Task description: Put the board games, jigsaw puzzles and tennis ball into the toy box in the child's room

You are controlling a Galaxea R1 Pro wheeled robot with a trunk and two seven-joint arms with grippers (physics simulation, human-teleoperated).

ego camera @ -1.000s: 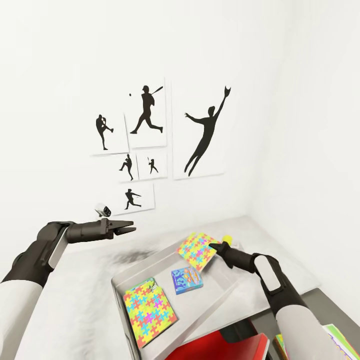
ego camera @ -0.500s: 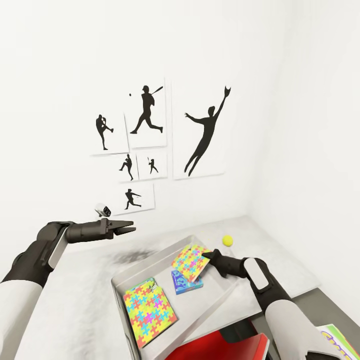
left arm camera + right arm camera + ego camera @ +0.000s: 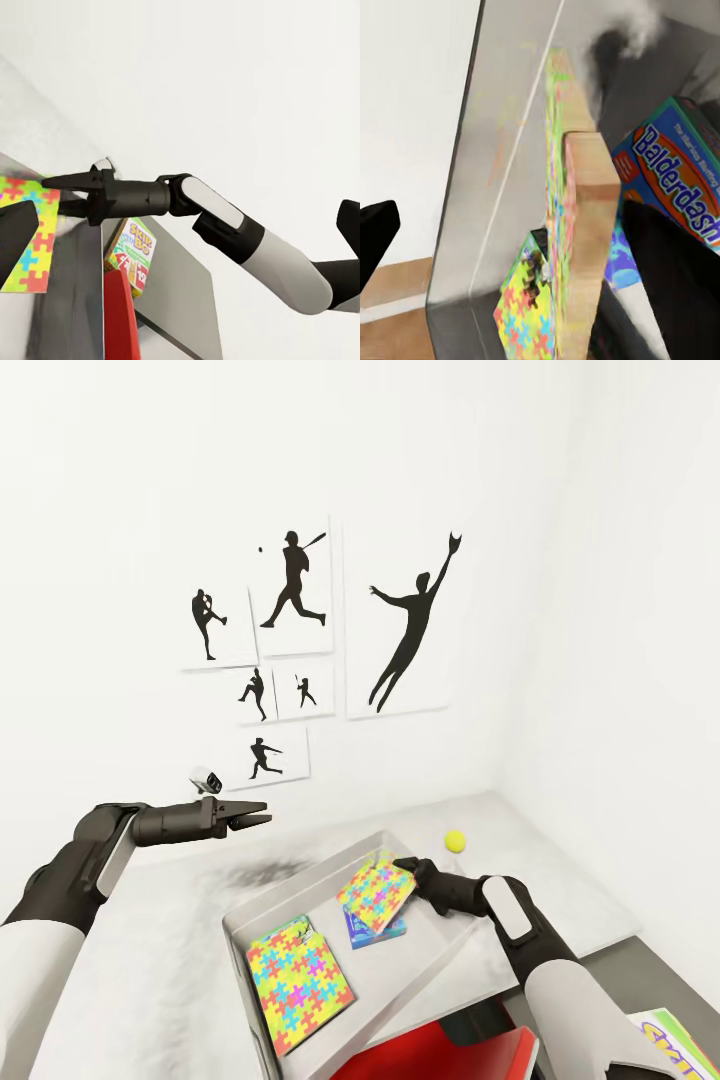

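My right gripper (image 3: 405, 872) is shut on a jigsaw puzzle (image 3: 378, 890) and holds it tilted just above the toy box (image 3: 262, 905) on the table (image 3: 160, 950). In the right wrist view that puzzle (image 3: 585, 225) stands edge-on between the jaws. Inside the box lie a second jigsaw puzzle (image 3: 300, 980) and the small blue board game (image 3: 378, 932), half covered by the held puzzle. The tennis ball (image 3: 455, 841) rests on the table behind the box. My left gripper (image 3: 255, 815) hovers open above the table, left of the box.
A white and green board game (image 3: 685, 1040) lies at the lower right on the dark cabinet top. A red object (image 3: 450, 1055) sits in front of the table. Baseball silhouette pictures (image 3: 300, 640) hang on the white wall behind, and the room's corner closes off the right.
My right gripper has carried the puzzle left and down from near the tennis ball to over the blue game in the box, uncovering the ball. The left arm has stayed still.
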